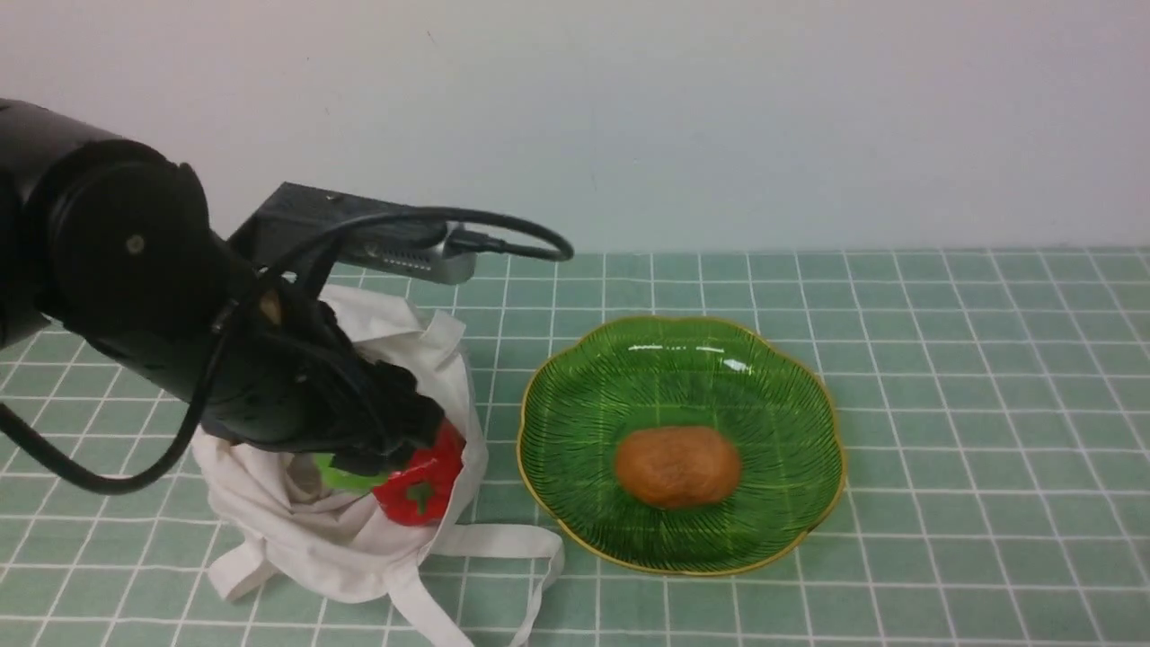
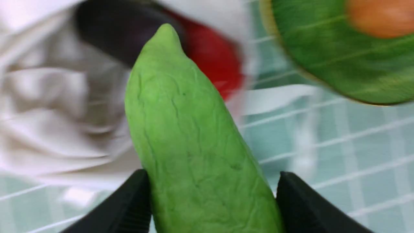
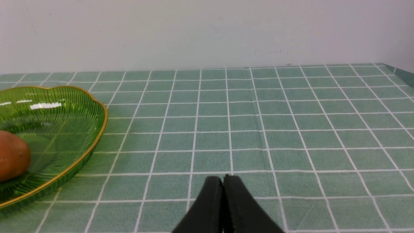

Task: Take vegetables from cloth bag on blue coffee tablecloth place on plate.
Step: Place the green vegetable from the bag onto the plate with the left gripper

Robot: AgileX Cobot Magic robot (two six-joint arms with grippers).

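Observation:
My left gripper [image 2: 212, 176] is shut on the light green cucumber [image 2: 190, 142], held just above the off-white cloth bag [image 1: 350, 530]; in the front view the gripper [image 1: 377, 449] hides most of the cucumber [image 1: 337, 474]. The red bell pepper [image 1: 418, 490] lies in the bag's mouth, also red in the left wrist view [image 2: 215, 60], beside the dark eggplant [image 2: 116, 29]. The green scalloped plate [image 1: 773, 395] holds a brown potato-like vegetable [image 1: 678, 467]. My right gripper [image 3: 223, 177] is shut and empty over the tablecloth [image 3: 258, 129], right of the plate [image 3: 81, 129].
The bag's strap handles [image 1: 503, 548] trail on the cloth toward the front edge. A pale wall stands behind the table. The table's right edge [image 3: 399, 72] shows in the right wrist view.

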